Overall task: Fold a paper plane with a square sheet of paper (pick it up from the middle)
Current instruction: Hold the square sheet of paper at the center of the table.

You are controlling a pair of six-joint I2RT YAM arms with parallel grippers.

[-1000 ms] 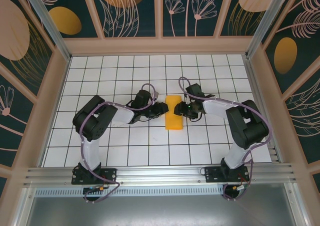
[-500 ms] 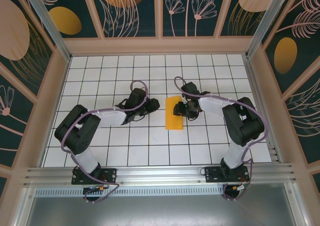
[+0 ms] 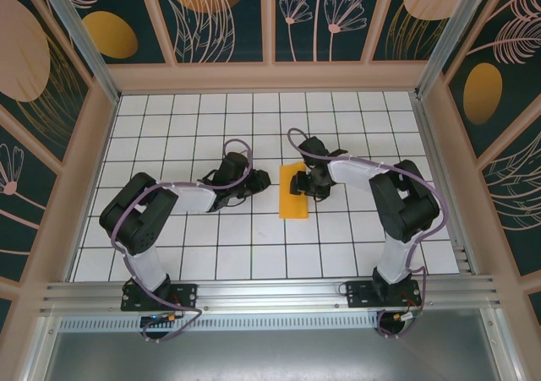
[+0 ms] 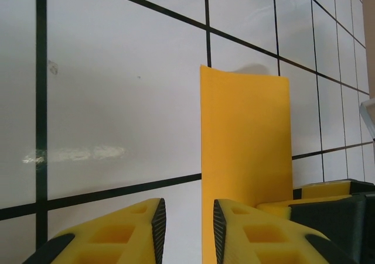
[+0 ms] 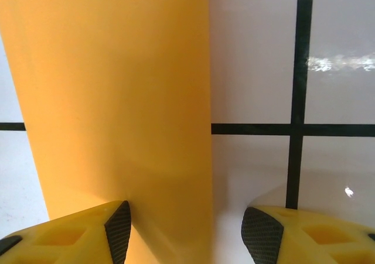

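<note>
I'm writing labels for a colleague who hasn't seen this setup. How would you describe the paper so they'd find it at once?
Find the white gridded table, then its middle, between the left tool and right tool. There lies the sheet of paper, folded into a narrow rectangle: flat, plain orange-yellow, unlike the painted ovals on the surrounding walls.

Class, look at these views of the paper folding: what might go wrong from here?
The right gripper straddles a long edge of the folded paper; closing might crumple it or drag it askew. The left gripper faces it across that narrow strip, so the two might collide.
</note>
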